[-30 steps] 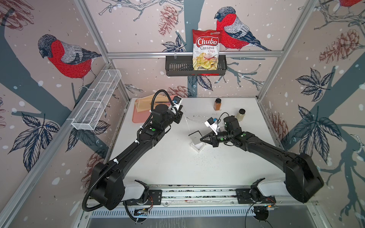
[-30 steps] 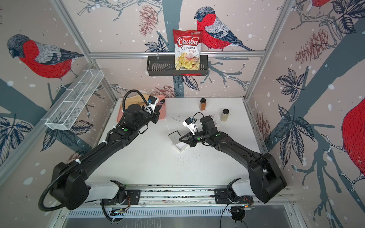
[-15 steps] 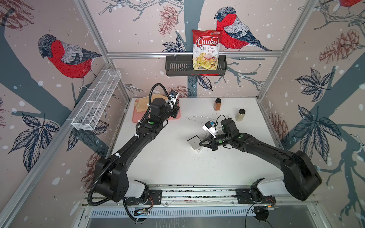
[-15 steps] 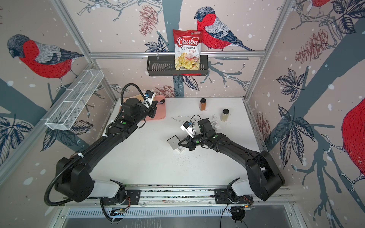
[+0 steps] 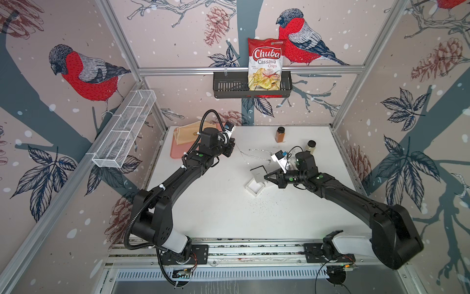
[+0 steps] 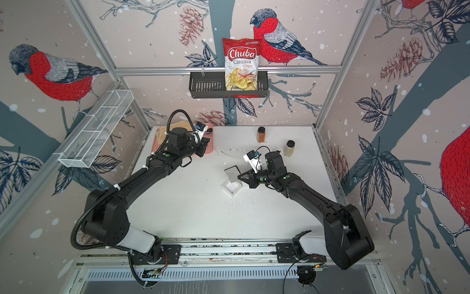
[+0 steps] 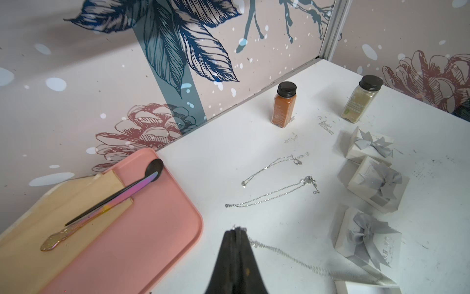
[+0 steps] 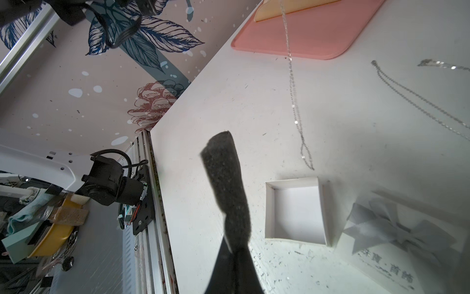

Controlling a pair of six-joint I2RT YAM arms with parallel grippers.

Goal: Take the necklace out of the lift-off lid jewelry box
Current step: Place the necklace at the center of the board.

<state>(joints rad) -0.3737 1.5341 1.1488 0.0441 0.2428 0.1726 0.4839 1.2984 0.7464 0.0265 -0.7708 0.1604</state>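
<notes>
My left gripper (image 7: 237, 231) is pinched tight on the necklace (image 7: 279, 253), near one end of the chain, and holds it up beside the pink tray (image 7: 142, 216). The rest trails down towards the open box (image 8: 295, 211), which looks empty. I cannot tell whether the low loop touches the table. My right gripper (image 8: 235, 250) is clamped on the dark foam pad (image 8: 223, 183), just beside the box.

I judge the chain very light, limp and slippery. It will swing, kink and catch on any edge. A firm pinch on the links near the end suits it, and I must not tug.

Two loose chains (image 7: 273, 194) lie on the table near the hanging one and could tangle with it. The boxes with bows (image 7: 376, 183) stand close by, the nearest just beside the open box. The spice jars (image 7: 283, 104) stand well apart at the back.
</notes>
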